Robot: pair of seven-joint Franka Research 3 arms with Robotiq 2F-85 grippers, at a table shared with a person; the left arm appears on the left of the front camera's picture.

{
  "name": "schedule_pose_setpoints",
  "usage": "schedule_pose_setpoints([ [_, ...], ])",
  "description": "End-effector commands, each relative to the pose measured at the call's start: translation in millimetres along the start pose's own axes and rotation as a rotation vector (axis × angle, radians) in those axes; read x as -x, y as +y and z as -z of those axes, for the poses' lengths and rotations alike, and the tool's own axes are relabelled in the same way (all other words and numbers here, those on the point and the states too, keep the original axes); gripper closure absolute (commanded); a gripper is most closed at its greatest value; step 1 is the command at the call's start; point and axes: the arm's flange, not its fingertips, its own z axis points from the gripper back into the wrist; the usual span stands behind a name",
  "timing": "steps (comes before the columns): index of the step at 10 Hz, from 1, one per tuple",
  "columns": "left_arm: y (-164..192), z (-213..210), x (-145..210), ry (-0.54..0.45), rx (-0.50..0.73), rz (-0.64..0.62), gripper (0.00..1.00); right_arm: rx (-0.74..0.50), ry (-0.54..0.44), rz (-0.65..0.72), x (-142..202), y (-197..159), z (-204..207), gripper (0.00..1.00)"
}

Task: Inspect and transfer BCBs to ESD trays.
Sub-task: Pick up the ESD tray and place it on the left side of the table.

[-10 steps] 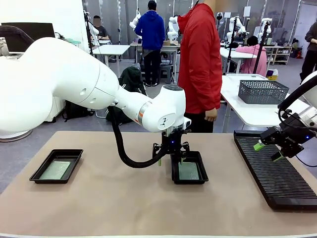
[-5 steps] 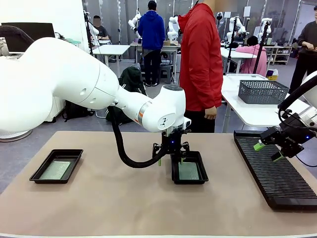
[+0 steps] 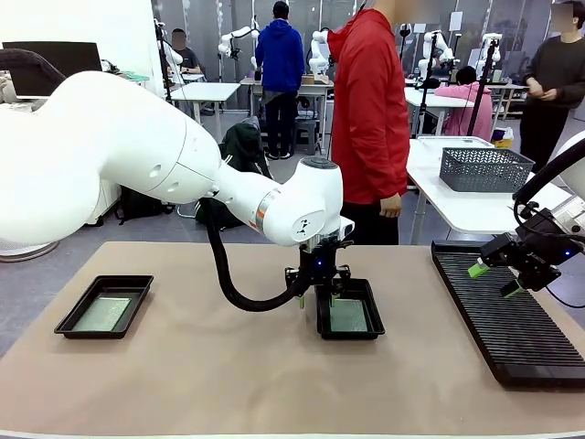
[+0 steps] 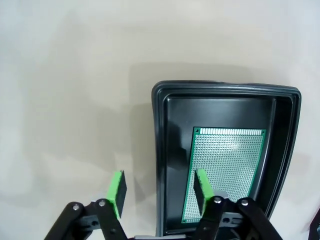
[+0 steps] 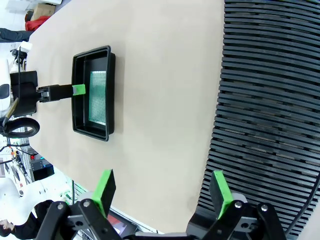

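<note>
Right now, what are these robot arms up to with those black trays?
The left gripper hangs open over the middle tray, one finger outside its rim and one over the green circuit board lying flat inside it. A second tray at the table's left also holds a board. The right gripper is open and empty beside the long ribbed rack. A person in red stands across the table, not touching anything.

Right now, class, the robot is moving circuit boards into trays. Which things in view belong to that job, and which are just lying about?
Belongs to the job:
- centre tray, holding a board
- left tray, holding a board
- left gripper, open astride the centre tray's rim
- right gripper, open above the table edge
- ribbed black rack

Just lying about:
- grey mesh basket on the side table
</note>
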Motion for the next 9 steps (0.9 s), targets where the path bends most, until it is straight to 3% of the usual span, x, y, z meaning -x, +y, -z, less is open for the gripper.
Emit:
schedule_pose_setpoints([
  [1, 5.0, 3.0, -0.1, 0.008, 0.024, 0.011, 0.43, 0.003, -0.001, 0.008, 1.3, 0.4, -1.5, 0.0],
  [8, 8.9, 0.7, -3.0, 0.008, 0.039, 0.012, 0.99, 0.003, -0.001, 0.008, 1.3, 0.4, -1.5, 0.0],
  [9, 9.2, 2.0, -4.4, 0.014, 0.037, 0.01, 1.0, 0.003, -0.001, 0.008, 1.3, 0.4, -1.5, 0.0],
])
